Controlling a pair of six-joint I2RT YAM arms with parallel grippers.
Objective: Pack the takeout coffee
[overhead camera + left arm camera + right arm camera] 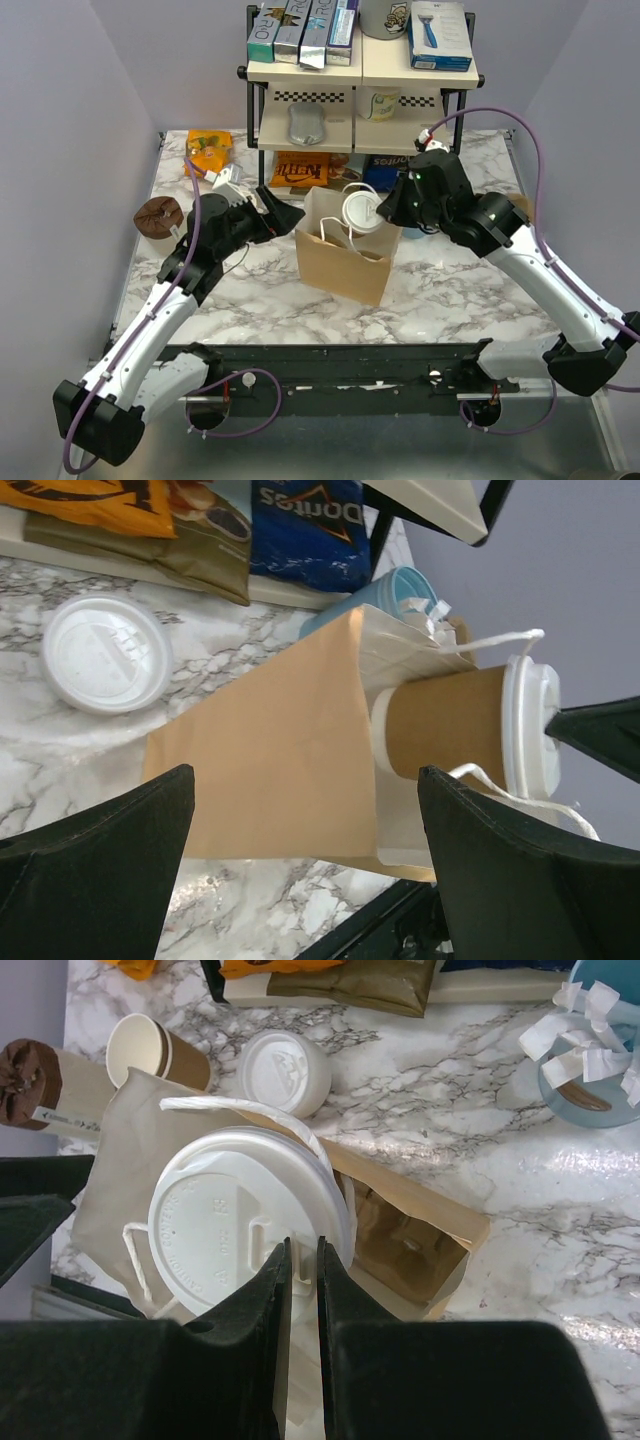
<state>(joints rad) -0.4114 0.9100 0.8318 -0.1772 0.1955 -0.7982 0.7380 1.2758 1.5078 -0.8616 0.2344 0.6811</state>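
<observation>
the marble table [450,290] reaches a wall on the left and on the right. its widest open stretch lies to the right of the bag, with only a narrow strip between the bag and the near edge where both arm bases sit. a two-tier rack [360,75] stands at the far edge, with snack packets under it, and its feet are close behind the bag.

the brown paper bag [345,265] stands upright near the middle. its mouth is open upward and its white string handles hang loose at the rim. marble shows to the right of the bag, under the right arm.

a light-blue cup [590,1115] with white paper strips in it sits off the bag's far right corner, apart from the bag. the coffee [362,212] is at the bag's mouth. its base is down past the rim, while its tan upper wall and white lid stand above the rim.

a lidless cup [150,1050] and a loose lid [285,1070] sit side by side on the marble behind the bag's left corner. a brown round thing [158,215] lies near the table's left edge.

the right gripper [305,1260] is narrow, pinching the rim of the coffee's lid from the right and holding it over the opening. the left gripper [305,870] is spread wide and holds nothing. it faces the bag's left wall, which shows between its fingers [100,860]. i cannot tell whether it touches the bag.
</observation>
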